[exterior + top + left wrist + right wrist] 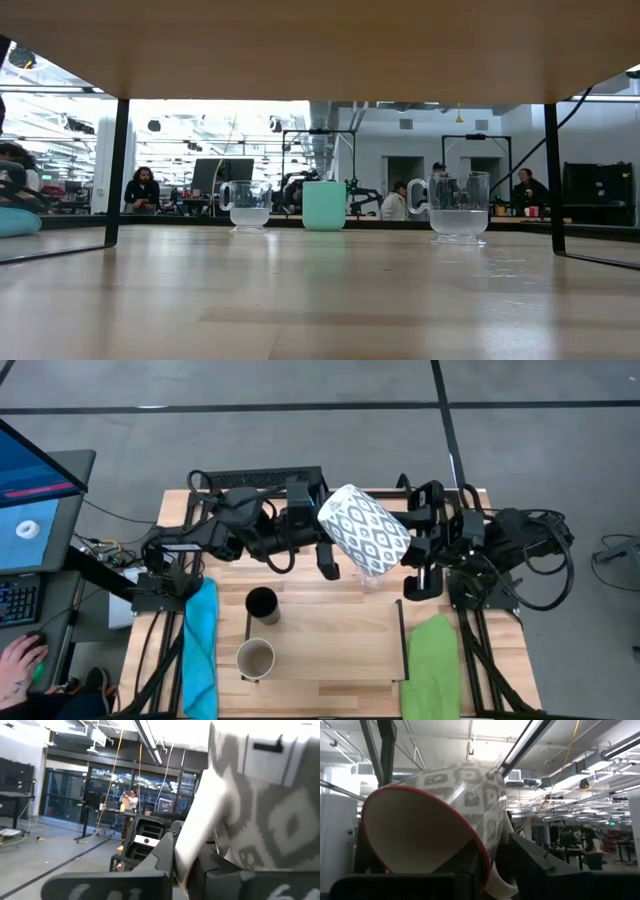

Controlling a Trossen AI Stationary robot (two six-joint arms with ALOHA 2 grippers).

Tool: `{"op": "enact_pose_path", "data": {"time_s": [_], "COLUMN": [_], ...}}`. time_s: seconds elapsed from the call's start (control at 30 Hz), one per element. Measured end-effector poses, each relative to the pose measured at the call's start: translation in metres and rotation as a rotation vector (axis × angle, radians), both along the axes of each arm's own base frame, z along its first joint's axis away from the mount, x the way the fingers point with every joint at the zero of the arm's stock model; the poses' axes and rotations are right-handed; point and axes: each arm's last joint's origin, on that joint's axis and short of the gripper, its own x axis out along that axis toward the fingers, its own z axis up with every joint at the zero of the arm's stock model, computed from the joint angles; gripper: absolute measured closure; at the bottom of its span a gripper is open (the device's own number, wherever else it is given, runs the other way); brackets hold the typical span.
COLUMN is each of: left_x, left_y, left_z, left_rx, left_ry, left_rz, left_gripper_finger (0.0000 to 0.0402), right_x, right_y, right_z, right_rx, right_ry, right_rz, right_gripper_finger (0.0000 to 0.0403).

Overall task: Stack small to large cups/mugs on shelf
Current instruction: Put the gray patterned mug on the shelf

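Observation:
A white mug with a grey diamond pattern [365, 528] and a red rim [420, 800] hangs high above the table between my two raised arms. My left gripper [195, 870] is shut on it from the table's left. My right gripper [490, 880] stands open at the mug's mouth, with the rim wall between its fingers. On the shelf [330, 660] stand a black tumbler [262, 605] and a beige mug [255, 658]. A clear glass [372, 578] shows below the held mug. My left gripper pinches the mug's white handle [200, 830] between its two fingers, coming from the table's left and slanting upward. The mug is lifted clear and tilted, its mouth turned toward the right arm. My right gripper: whether its fingers touch the rim [479, 860], I cannot tell.
A blue cloth [200, 640] lies along the shelf's left side and a green cloth [432, 660] along its right. The low view shows two clear glass mugs [248, 205] [458, 205] and a mint cup [324, 205] on the tabletop. A person's hand [20, 660] rests at the far left.

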Motion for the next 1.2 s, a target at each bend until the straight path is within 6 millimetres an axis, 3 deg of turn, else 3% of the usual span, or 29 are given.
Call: {"op": "enact_pose_path", "data": {"time_s": [0.7, 0.83, 1.0, 1.2], "left_x": [-0.033, -0.042, -0.039, -0.063], "left_y": [0.007, 0.007, 0.007, 0.009], "left_z": [0.012, 0.02, 0.013, 0.008], "left_rx": [-0.021, -0.037, -0.037, -0.146], "left_ry": [0.084, 0.049, 0.108, 0.268], "left_rz": [0.082, 0.067, 0.066, 0.013], "left_gripper_finger": [0.04, 0.0401, 0.0401, 0.0401], "right_x": [-0.004, -0.008, -0.009, -0.036], "right_y": [0.008, 0.009, 0.013, 0.018], "right_z": [-0.007, -0.005, -0.007, -0.017], "right_rx": [-0.02, -0.017, -0.026, -0.012], "right_ry": [0.124, 0.117, 0.138, 0.351], "right_rz": [-0.06, -0.05, -0.042, -0.122], "right_gripper_finger": [0.0284, 0.025, 0.0185, 0.0165]}}
